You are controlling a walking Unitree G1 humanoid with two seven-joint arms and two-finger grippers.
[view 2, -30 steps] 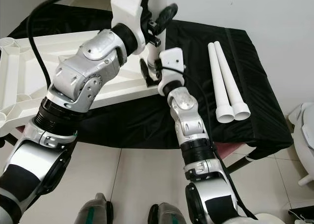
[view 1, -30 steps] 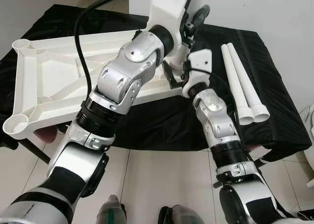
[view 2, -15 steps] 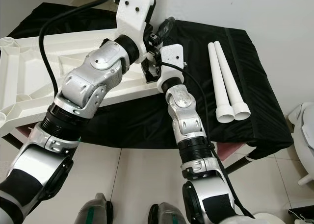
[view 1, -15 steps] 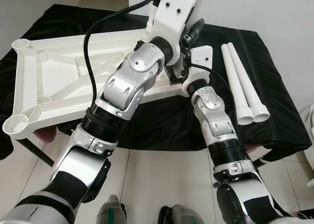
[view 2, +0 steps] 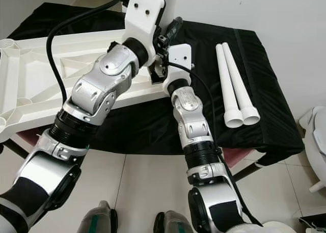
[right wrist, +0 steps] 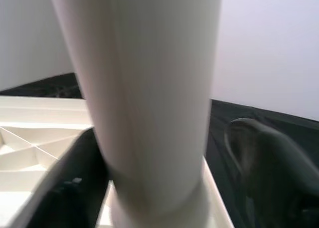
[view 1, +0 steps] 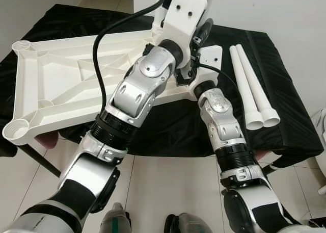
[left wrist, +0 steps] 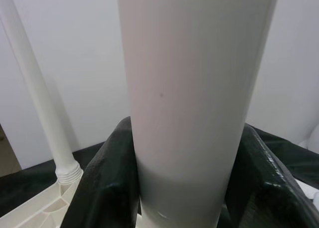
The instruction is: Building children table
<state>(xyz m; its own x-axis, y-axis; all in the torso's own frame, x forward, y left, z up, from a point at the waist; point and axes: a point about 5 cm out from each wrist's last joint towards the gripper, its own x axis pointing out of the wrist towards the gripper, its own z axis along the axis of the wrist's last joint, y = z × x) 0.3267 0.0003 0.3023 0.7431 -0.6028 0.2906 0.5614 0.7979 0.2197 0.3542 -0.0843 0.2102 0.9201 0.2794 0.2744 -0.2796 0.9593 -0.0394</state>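
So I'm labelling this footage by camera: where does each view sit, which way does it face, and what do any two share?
Left and right eye views: on the head, looking forward and down at the white tabletop lying underside-up on black cloth, two loose legs beside it, both silver arms and the feet.
Left wrist view: along the left gripper, its fingers clasping an upright leg; another leg stands behind.
Right wrist view: along the right gripper, around the same leg.
Shared: both wrists see that leg and the tabletop.

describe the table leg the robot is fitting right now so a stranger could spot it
On the black-draped table lies an upside-down white tabletop. At its near right corner, both grippers surround one white leg. It stands upright, unlike the two loose legs lying flat to the right.
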